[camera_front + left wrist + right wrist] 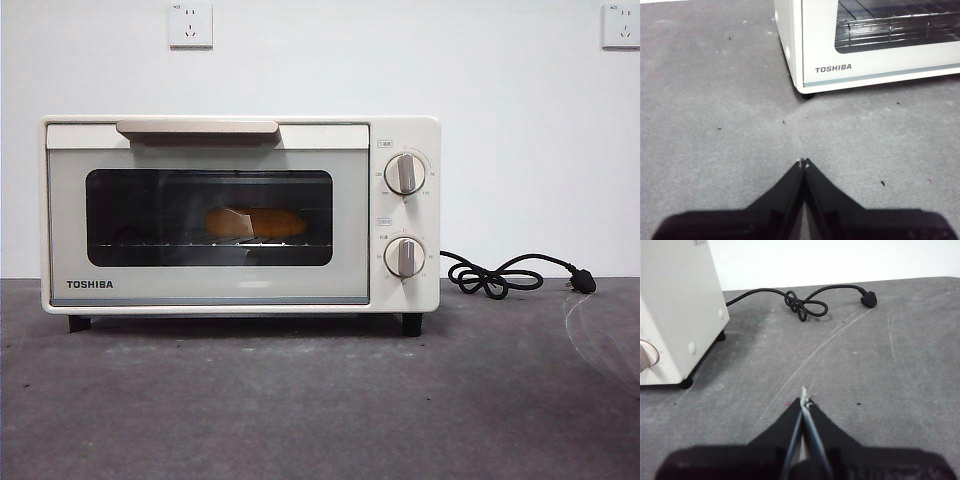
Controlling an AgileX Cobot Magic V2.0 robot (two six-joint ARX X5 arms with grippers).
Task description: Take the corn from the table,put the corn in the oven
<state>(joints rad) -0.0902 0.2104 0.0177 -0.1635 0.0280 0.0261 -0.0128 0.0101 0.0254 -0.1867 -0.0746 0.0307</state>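
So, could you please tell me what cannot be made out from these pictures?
- The glossy yellow-orange corn cob: front view, dimmed by the cream-white Toshiba oven's dark glass door; a pale reflection covers part of it.
- Knob markings: front view, too small to read.
- Oven interior: left wrist view, cut off by the picture's edge; no corn shows there.

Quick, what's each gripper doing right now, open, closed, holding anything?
Left gripper: closed, empty, above the table near the oven.
Right gripper: closed, empty.
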